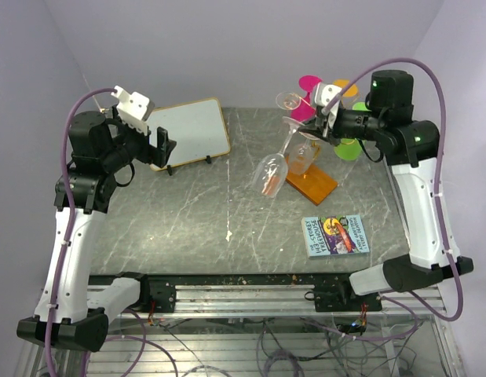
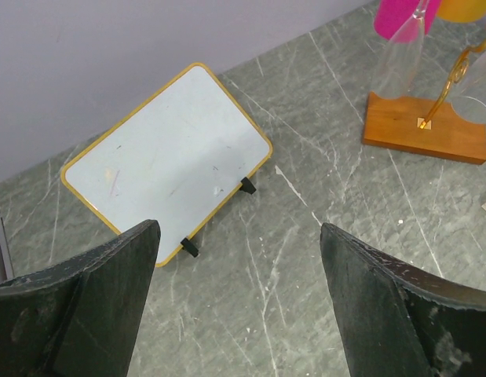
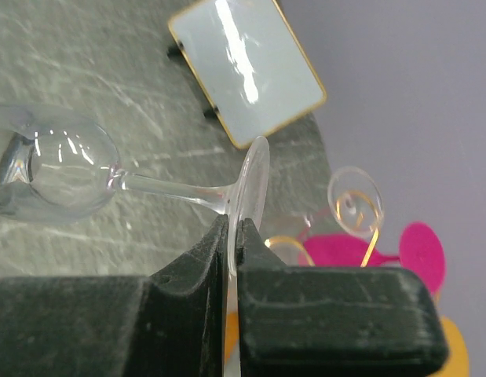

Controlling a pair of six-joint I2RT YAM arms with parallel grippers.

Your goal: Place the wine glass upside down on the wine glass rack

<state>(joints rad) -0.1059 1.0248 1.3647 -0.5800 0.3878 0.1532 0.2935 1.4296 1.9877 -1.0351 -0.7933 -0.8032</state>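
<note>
My right gripper (image 1: pixel 317 126) is shut on the foot of a clear wine glass (image 1: pixel 271 173), which hangs bowl-down and tilted to the left beside the rack. In the right wrist view the glass (image 3: pixel 66 169) has its stem running to the foot, which is pinched between my gripper's (image 3: pixel 233 232) black fingers. The wine glass rack (image 1: pixel 309 177), gold wire on an orange base, stands at the back right, with other glasses hanging on it (image 1: pixel 301 155). A gold spiral arm (image 3: pixel 354 206) shows just past the foot. My left gripper (image 2: pixel 239 267) is open and empty, high at the back left.
A white board with a yellow rim (image 1: pixel 188 132) stands on a small stand at the back left, also in the left wrist view (image 2: pixel 168 157). A colourful book (image 1: pixel 334 234) lies at the front right. Pink, orange and green wine glasses hang upside down on the rack.
</note>
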